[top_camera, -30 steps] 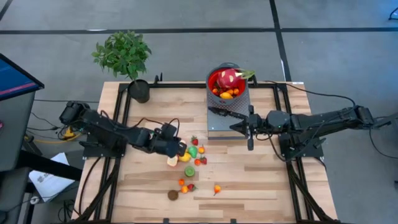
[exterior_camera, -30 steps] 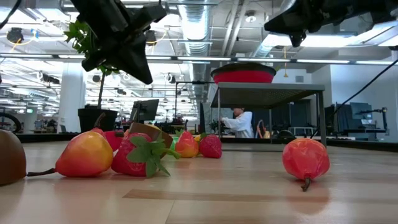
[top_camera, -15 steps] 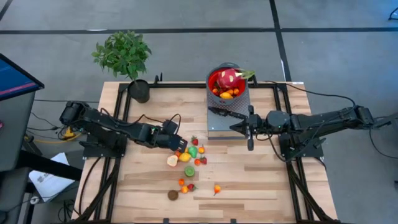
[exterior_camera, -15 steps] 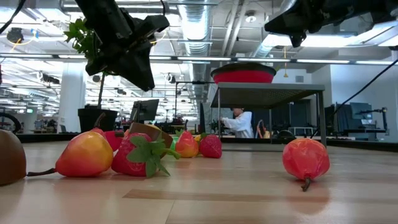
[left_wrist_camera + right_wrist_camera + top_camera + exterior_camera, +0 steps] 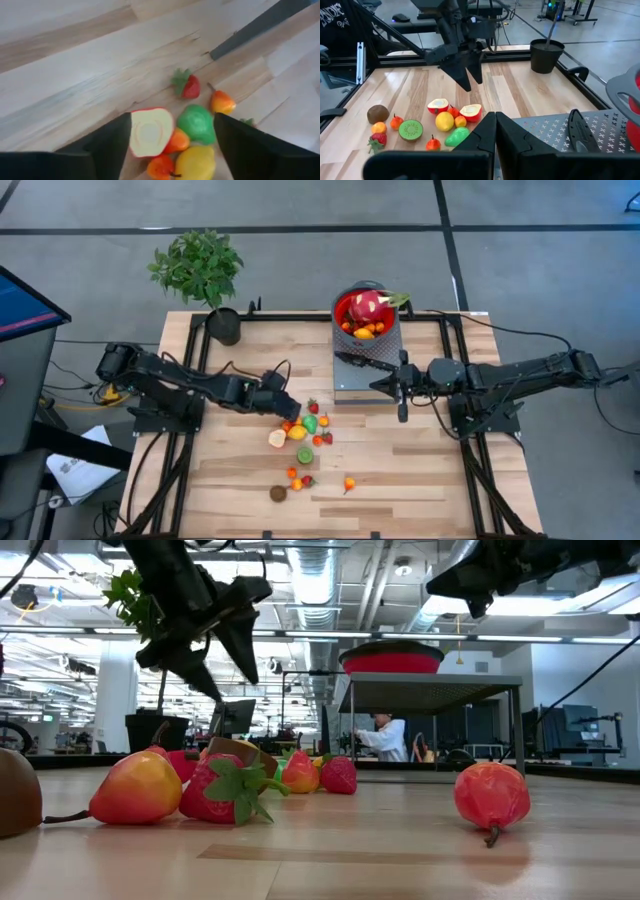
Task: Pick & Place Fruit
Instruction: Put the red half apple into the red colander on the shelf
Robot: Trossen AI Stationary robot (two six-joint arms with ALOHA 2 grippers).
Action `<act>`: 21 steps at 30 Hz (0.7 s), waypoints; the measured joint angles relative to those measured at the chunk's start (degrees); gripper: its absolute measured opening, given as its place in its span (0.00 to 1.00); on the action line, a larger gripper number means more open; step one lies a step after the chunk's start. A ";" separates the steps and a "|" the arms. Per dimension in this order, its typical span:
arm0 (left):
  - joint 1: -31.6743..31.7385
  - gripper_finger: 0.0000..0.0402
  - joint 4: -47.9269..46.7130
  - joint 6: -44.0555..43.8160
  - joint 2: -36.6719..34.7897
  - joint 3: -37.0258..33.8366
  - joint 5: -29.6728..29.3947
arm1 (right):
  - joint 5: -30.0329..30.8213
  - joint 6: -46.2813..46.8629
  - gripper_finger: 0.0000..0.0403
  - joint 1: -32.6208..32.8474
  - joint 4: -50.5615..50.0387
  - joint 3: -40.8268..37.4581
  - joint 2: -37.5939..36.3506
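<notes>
On the wooden worktop (image 5: 400, 470), most of the toy fruit lies loose in a cluster near the centre. The left claw (image 5: 283, 410) hangs just above the upper-left edge of this cluster with its 2 fingers spread apart and nothing between them; the low view shows the same claw (image 5: 222, 660) raised clear of the fruit.

Fruit under the left wrist camera: 1 halved apple (image 5: 150, 132) with red skin and pale cut face up, 1 green pepper-like piece (image 5: 196, 124), 1 yellow lemon (image 5: 195, 161), 1 strawberry (image 5: 187, 86) with green leaves, and 1 small orange pear-shaped fruit (image 5: 222, 102) lying apart from the strawberry. The apple, green piece and lemon touch or nearly touch.

Right wrist view adds 1 halved kiwi (image 5: 410, 129) with green face up and 1 brown whole kiwi (image 5: 378, 113) at the far edge of the group.

Nearer the front edge, 1 small red-orange fruit (image 5: 348, 483) lies by itself.

Dragon fruit (image 5: 366, 306), pink-red with green tips, sits in the red bowl (image 5: 341, 311) on the grey perforated stand (image 5: 350, 384), with small orange fruits beside it.

Right claw (image 5: 402, 406) is clenched shut, empty, held over the stand.
</notes>
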 joint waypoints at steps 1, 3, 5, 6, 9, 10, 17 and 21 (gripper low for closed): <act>0.00 0.74 -0.04 -0.26 0.00 -0.47 0.02 | 0.00 0.00 0.01 0.00 0.00 0.00 0.00; -0.15 0.78 0.03 -1.95 0.00 -1.25 0.30 | 0.00 0.00 0.01 0.00 0.00 0.00 0.00; -0.20 0.83 0.01 -2.93 0.00 -2.19 1.41 | 0.00 0.00 0.01 0.00 0.00 0.00 0.00; -0.20 0.85 -0.03 -2.98 0.00 -2.63 1.72 | 0.00 0.00 0.01 0.00 0.00 0.00 0.00; -0.20 0.90 0.21 -3.00 0.00 -3.87 1.79 | 0.00 0.00 0.01 0.00 0.00 0.00 0.00; -0.20 0.91 0.23 -3.00 0.00 -4.22 1.77 | 0.00 0.00 0.01 0.00 0.00 0.00 0.00; -0.09 0.94 1.46 -3.01 0.00 -5.17 1.44 | 0.00 0.00 0.01 0.00 0.00 0.00 0.00; 0.02 0.92 1.93 -3.02 0.00 -5.17 0.93 | 0.00 0.02 0.01 0.00 0.00 0.00 0.00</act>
